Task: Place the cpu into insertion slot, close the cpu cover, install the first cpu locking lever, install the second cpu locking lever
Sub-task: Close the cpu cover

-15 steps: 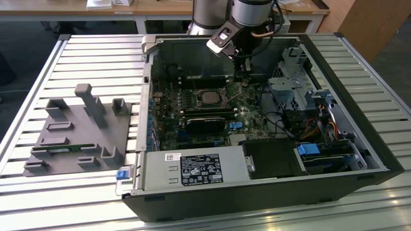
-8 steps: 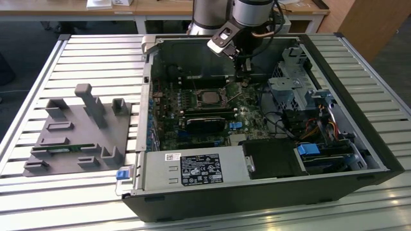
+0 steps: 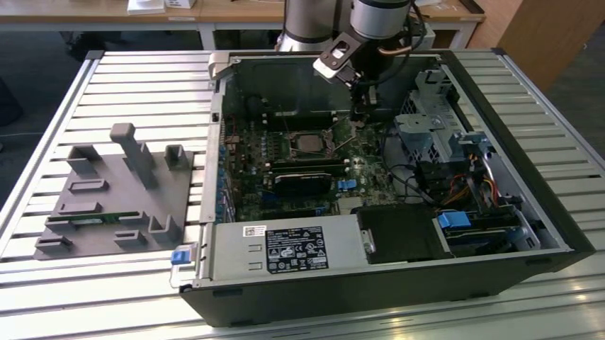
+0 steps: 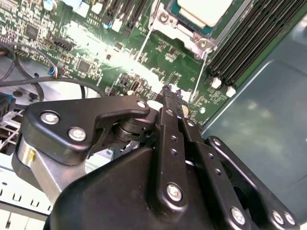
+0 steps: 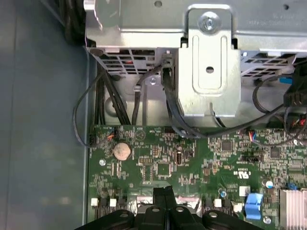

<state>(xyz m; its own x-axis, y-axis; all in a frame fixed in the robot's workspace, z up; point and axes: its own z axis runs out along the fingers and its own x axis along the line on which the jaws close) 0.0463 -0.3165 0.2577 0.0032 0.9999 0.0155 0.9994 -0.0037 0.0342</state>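
Cpu (image 4: 201, 8) sat in the insertion slot (image 3: 307, 145). Cpu cover (image 4: 187, 36) looked down over it in the second wrist view, so I judged seating done. Gripper (image 4: 171, 92) hung low over the green board (image 5: 192, 163), just beside the slot. Fingers were together, nothing visible between them, so I read the narrow tip as a pusher. It stood near the free end of a locking lever (image 4: 199, 74) running off the slot's corner. Couldn't tell contact.

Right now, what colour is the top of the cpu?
The cpu is pale silvery-beige on top, clearest in the second wrist view.
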